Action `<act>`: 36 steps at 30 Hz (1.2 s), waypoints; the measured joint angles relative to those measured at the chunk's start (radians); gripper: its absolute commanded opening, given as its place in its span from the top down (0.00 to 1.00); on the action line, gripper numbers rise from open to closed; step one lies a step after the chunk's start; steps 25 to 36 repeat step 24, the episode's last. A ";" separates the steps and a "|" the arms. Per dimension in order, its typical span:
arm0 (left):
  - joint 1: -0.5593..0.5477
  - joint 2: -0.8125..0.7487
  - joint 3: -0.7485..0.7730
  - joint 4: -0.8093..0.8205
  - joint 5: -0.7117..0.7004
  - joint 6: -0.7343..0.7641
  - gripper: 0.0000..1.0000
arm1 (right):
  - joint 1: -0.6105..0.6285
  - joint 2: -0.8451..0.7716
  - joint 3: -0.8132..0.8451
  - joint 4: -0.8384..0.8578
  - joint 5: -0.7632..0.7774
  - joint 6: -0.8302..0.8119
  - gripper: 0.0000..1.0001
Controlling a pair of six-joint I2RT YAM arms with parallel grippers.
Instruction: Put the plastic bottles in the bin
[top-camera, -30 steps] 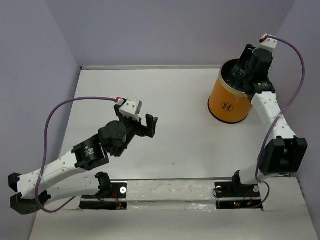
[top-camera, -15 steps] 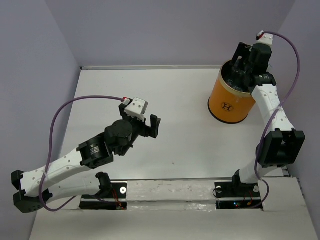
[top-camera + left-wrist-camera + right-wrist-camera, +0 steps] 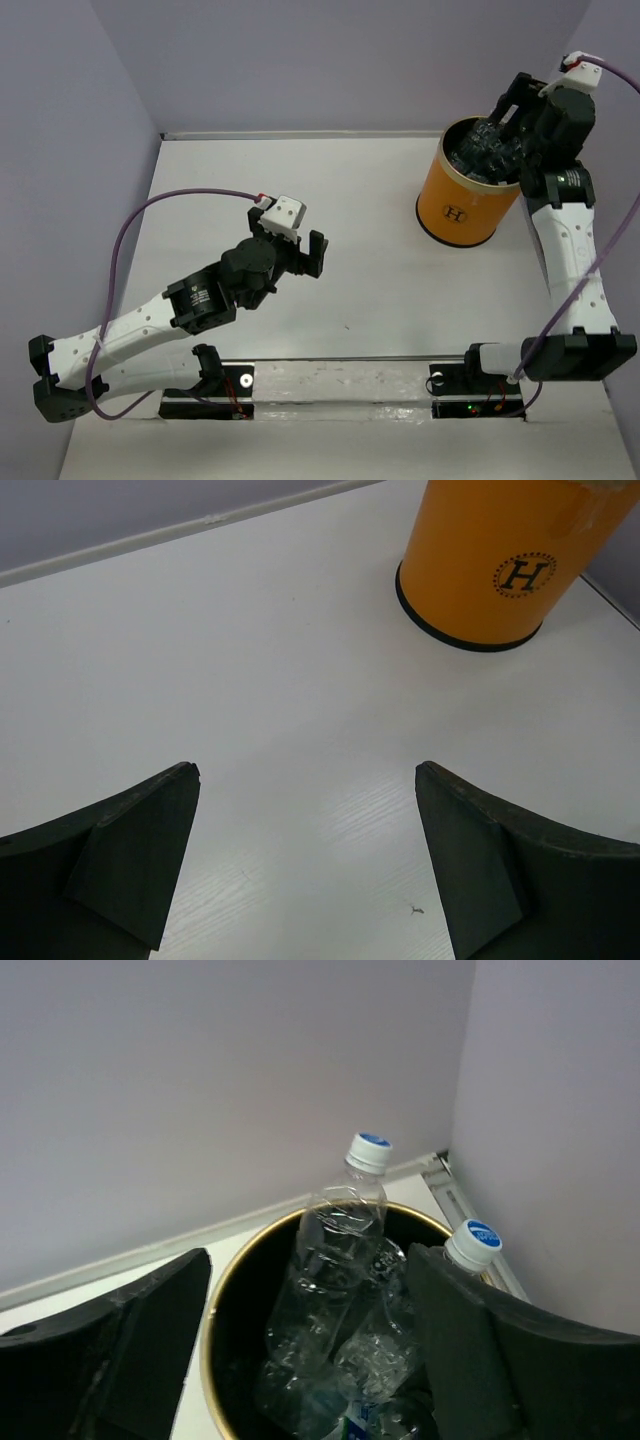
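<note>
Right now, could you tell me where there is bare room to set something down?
Bare table between the left claw and the bin, and from that claw to the back wall. Crowded: the bin, bottles poking out, right claw above.

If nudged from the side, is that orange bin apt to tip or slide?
Probably slides rather than tips: the bin looks wide with a flat base. Likely light, holding only clear, seemingly empty bottles, so a nudge may shift it.
</note>
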 measured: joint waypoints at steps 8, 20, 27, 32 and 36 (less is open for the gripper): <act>0.000 -0.002 0.027 0.016 0.010 -0.024 0.01 | -0.002 -0.457 -0.407 0.294 -0.554 0.267 0.94; 0.000 -0.180 0.039 0.193 0.035 0.002 0.01 | 0.000 -0.842 -0.795 0.377 -0.935 0.442 0.00; 0.000 -0.178 0.042 0.222 0.042 0.016 0.01 | 0.000 -0.962 -0.797 0.391 -0.905 0.428 0.00; 0.000 -0.178 0.042 0.222 0.042 0.016 0.01 | 0.000 -0.962 -0.797 0.391 -0.905 0.428 0.00; 0.000 -0.178 0.042 0.222 0.042 0.016 0.01 | 0.000 -0.962 -0.797 0.391 -0.905 0.428 0.00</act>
